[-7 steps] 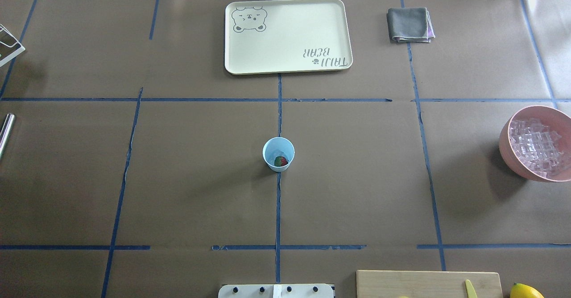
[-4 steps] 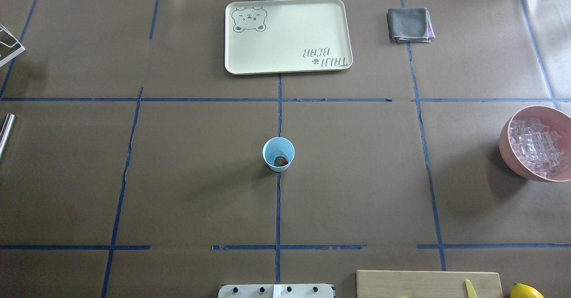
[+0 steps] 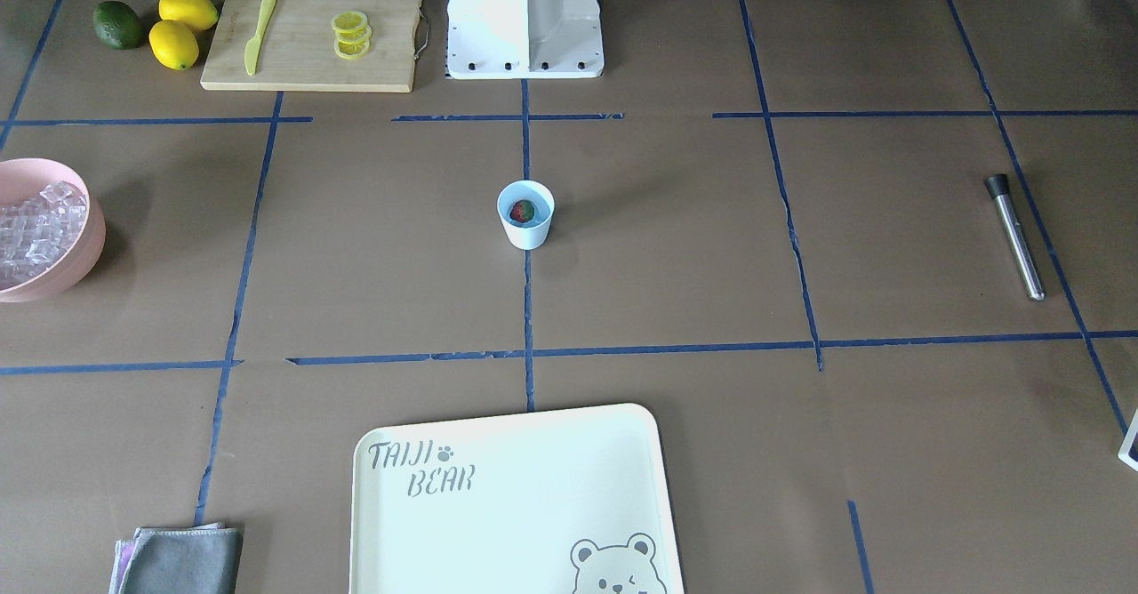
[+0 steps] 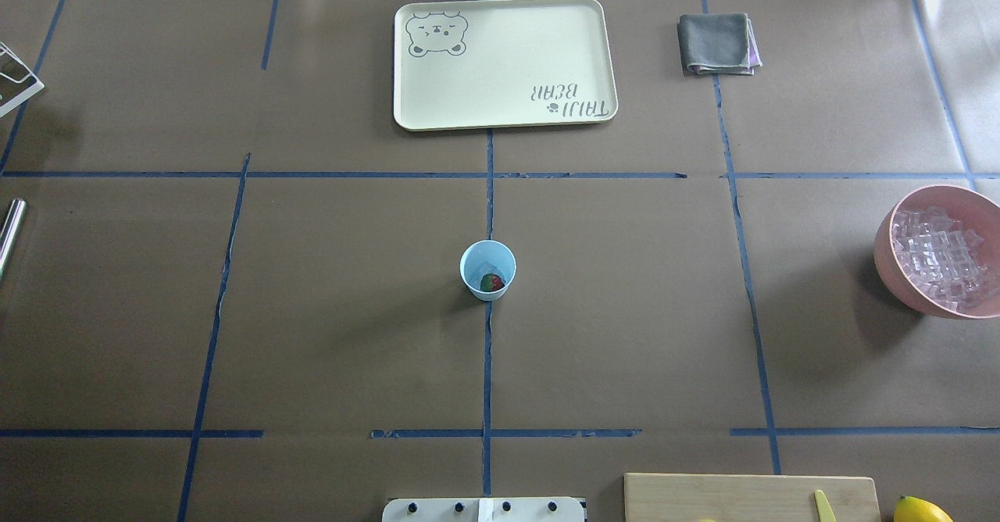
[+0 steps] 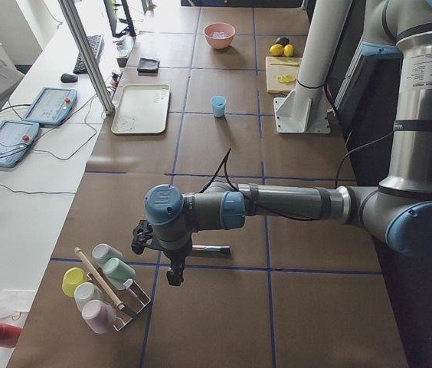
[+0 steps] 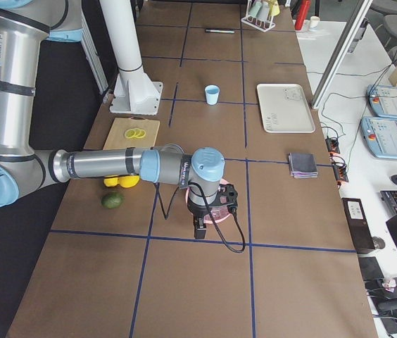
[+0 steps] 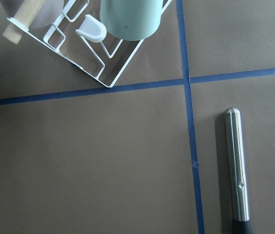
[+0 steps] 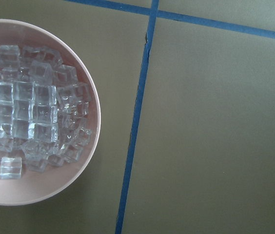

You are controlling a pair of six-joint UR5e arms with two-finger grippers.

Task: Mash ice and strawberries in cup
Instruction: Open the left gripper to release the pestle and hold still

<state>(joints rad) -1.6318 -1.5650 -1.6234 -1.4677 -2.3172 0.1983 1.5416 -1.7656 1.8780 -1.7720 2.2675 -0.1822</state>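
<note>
Both sets of fingers stand wide open, though the left gripper [image 5: 175,274] and right gripper [image 6: 198,230] show only in the side views. The left hangs near the steel muddler [image 7: 237,165]. The right hangs by the pink bowl [image 8: 92,92] of ice [image 8: 25,112]. The cup [image 4: 487,269] stands mid-table, well apart from both, with the strawberry [image 4: 491,282] inside. My worry is the round muddler rolling away from an off-centre pinch, or the light cup tipping under pressing. The front view shows the muddler whole; overhead catches only its end.
</note>
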